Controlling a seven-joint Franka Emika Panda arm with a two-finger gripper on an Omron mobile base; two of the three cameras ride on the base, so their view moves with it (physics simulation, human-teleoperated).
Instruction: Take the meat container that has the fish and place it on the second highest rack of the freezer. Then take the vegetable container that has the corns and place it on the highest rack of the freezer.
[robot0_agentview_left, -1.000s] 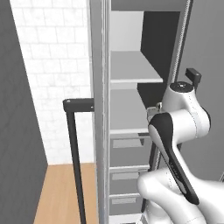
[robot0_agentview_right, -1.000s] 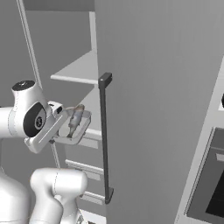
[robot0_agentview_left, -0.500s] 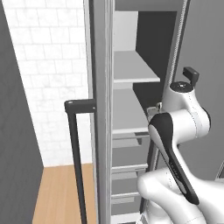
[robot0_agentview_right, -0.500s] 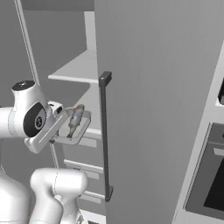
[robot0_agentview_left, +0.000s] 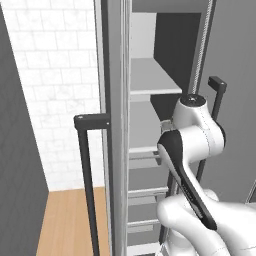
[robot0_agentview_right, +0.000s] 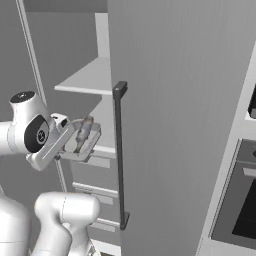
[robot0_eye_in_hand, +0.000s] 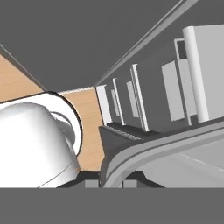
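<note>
The meat container (robot0_agentview_right: 89, 146), a pale tray, holds the small silver-grey fish (robot0_agentview_right: 83, 133). My gripper (robot0_agentview_right: 66, 150) is shut on the tray's near edge and holds it tilted in front of the open freezer (robot0_agentview_right: 175, 125). The tray hangs at about the height of the second highest rack (robot0_agentview_right: 105, 120), just outside it. The highest rack (robot0_agentview_right: 85, 80) is a bare pale shelf above. In the left base view the arm (robot0_agentview_left: 192, 137) hides the tray, and both racks (robot0_agentview_left: 150, 80) (robot0_agentview_left: 142, 149) show behind it. The tray's curved rim (robot0_eye_in_hand: 144, 151) crosses the hand view. The corns' container is out of view.
The freezer's open right door carries a long black handle (robot0_agentview_right: 119, 155) close beside the tray. A left door edge (robot0_agentview_left: 112, 125) with its own handle (robot0_agentview_left: 85, 175) stands on the other side. Drawers (robot0_agentview_left: 142, 200) sit below the racks. A black oven (robot0_agentview_right: 240, 210) is far right.
The whole scene has shifted slightly, so the base has moved a little. The arm and the held tray have also moved slightly.
</note>
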